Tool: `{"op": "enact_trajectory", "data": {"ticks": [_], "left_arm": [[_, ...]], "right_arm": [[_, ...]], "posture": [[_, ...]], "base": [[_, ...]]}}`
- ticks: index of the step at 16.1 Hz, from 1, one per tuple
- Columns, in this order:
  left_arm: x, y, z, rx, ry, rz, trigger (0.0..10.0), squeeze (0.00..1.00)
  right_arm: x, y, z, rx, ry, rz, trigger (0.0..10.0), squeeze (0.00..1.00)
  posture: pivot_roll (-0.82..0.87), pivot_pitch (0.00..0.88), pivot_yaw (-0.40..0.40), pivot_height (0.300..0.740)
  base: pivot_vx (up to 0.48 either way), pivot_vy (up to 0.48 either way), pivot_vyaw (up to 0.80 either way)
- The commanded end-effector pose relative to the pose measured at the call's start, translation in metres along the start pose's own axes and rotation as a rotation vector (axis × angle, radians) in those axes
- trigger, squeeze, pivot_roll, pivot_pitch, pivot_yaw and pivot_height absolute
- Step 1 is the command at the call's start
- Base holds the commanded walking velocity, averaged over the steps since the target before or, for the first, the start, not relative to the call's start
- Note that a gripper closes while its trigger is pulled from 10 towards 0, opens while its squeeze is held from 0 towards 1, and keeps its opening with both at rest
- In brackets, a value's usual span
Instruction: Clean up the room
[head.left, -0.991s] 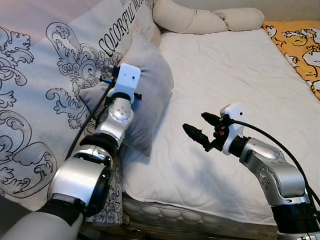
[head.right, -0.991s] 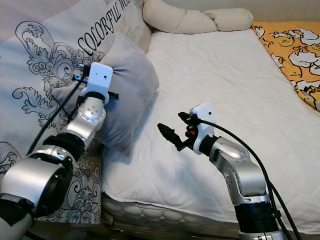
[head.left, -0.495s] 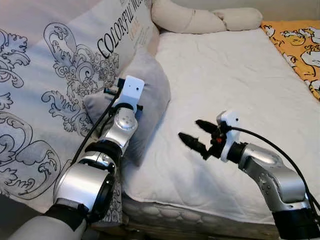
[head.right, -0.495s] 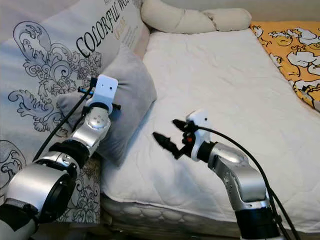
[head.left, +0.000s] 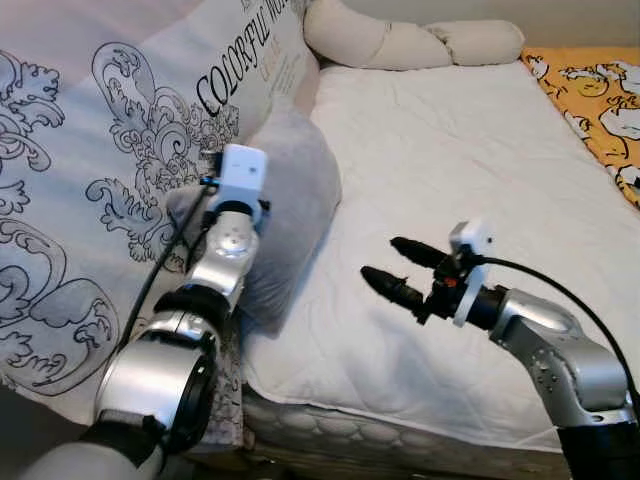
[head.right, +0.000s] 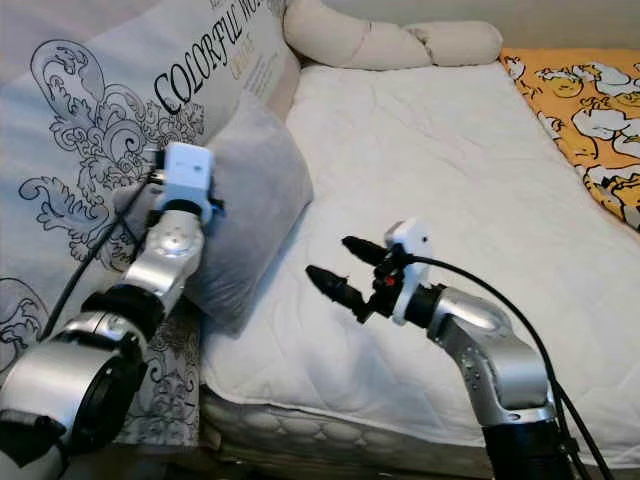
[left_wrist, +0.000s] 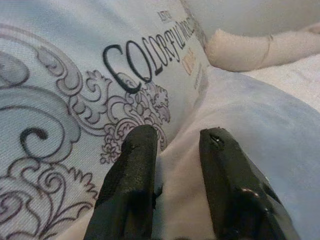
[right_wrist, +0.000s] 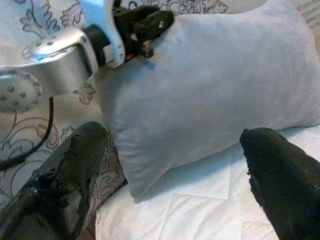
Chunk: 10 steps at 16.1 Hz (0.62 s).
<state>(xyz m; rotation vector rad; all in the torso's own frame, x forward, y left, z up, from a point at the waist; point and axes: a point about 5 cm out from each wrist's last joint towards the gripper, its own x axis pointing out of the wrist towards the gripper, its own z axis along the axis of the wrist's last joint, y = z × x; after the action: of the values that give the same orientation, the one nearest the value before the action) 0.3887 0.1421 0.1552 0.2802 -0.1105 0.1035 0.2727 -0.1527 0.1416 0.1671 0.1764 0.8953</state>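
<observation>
A soft grey velvety square pillow (head.right: 245, 190) leans at the left edge of the bed (head.right: 470, 170), its lower corner on the white quilted mattress cover and its back against a large pale cushion printed with dark scrollwork and the word "COLORFUL" (head.right: 110, 110). The left hand (left_wrist: 175, 150) is pressed against the pillow's upper left corner, where the grey fabric meets the printed cushion. In the left wrist view its two black fingers (left_wrist: 132, 170) stand a little apart with pale pillow fabric showing between them, though whether they truly grip it cannot be told. The silver left arm (head.left: 215, 270) reaches up along the cushion's face.

The right hand (head.right: 340, 265) hovers over the mattress cover just right of the pillow's lower edge, pointing toward it, its fingers spread wide and holding nothing. The right wrist view looks between those fingers at the pillow's grey face and the left hand at its corner.

A long cream bolster (head.right: 380, 40) lies across the head of the bed, and an orange blanket with white cartoon figures (head.right: 580, 110) covers the far right side
</observation>
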Motion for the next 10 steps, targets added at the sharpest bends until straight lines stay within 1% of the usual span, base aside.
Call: {"op": "enact_trajectory", "data": {"ticks": [1,2,3,4,5,6,7,8,9,10], "left_arm": [[-0.003,0.001,0.003,-0.055,-0.033,-0.103,10.0,1.0],[-0.007,-0.002,0.005,-0.093,-0.044,-0.159,10.0,1.0],[-0.013,-0.002,0.009,-0.142,-0.072,-0.196,10.0,1.0],[-0.021,0.002,0.013,-0.117,-0.108,-0.22,10.0,1.0],[-0.026,0.003,0.015,-0.11,-0.109,-0.239,10.0,1.0],[-0.035,0.007,0.018,-0.133,-0.118,-0.272,10.0,1.0],[-0.049,0.012,0.023,-0.15,-0.118,-0.326,10.0,1.0],[-0.055,0.015,0.025,-0.156,-0.106,-0.342,10.0,1.0],[-0.065,0.019,0.024,-0.154,-0.078,-0.363,10.0,1.0],[-0.071,0.023,0.023,-0.172,-0.058,-0.335,10.0,1.0]], "right_arm": [[-0.002,-0.003,0.0,0.057,-0.015,-0.033,10.0,1.0],[-0.003,-0.006,-0.001,0.07,-0.01,-0.074,10.0,1.0],[-0.002,-0.014,-0.002,0.108,-0.028,-0.168,10.0,1.0],[-0.001,-0.017,-0.003,0.139,-0.047,-0.216,10.0,1.0],[-0.001,-0.016,-0.004,0.137,-0.042,-0.223,10.0,1.0],[0.001,-0.014,-0.006,0.104,-0.027,-0.234,10.0,1.0],[0.004,-0.014,-0.004,0.11,-0.066,-0.281,10.0,1.0],[0.007,-0.014,-0.003,0.117,-0.086,-0.302,10.0,1.0],[0.013,-0.012,-0.002,0.111,-0.097,-0.327,10.0,1.0],[0.018,-0.008,-0.002,0.098,-0.094,-0.339,10.0,1.0]], "posture": [[-0.04,0.0,0.048,0.74],[-0.03,0.0,0.046,0.74],[-0.03,0.0,0.039,0.74],[-0.02,0.0,0.039,0.74],[-0.02,0.0,0.037,0.74],[-0.01,0.0,0.034,0.74],[0.01,0.0,0.026,0.74],[0.01,0.0,0.025,0.74],[0.02,0.0,0.024,0.74],[0.03,0.0,0.025,0.74]], "base": [[0.0,0.0,0.0],[0.0,0.0,0.0],[0.0,0.0,0.0],[0.0,0.0,0.0],[0.0,0.0,0.0],[0.0,0.0,0.0],[0.0,0.0,0.0],[0.0,0.0,0.0],[0.0,0.0,0.0],[0.0,0.0,0.0]]}}
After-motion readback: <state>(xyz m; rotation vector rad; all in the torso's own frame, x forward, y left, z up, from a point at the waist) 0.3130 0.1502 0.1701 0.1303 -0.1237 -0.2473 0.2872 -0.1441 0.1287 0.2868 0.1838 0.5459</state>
